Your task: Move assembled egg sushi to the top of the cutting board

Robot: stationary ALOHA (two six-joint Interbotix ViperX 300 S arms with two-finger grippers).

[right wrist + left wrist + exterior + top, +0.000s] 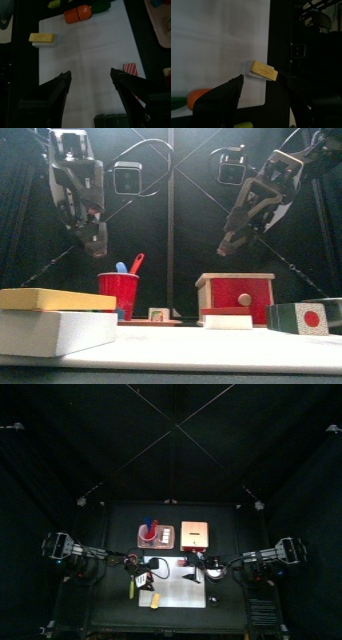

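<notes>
Egg sushi (42, 38): a small oblong piece, a yellow slab lying flat on a white block of like length, seen at the upper left of the right wrist frame. It rests on the board (87, 60) at its left edge, near one corner. In the front frame it appears large at lower left (54, 318), yellow layer above, white below. In the top frame it is a small yellow speck near the bottom, just left of centre.

Board: a large flat white rectangle lying on the table, long axis running up the right wrist frame.
</notes>
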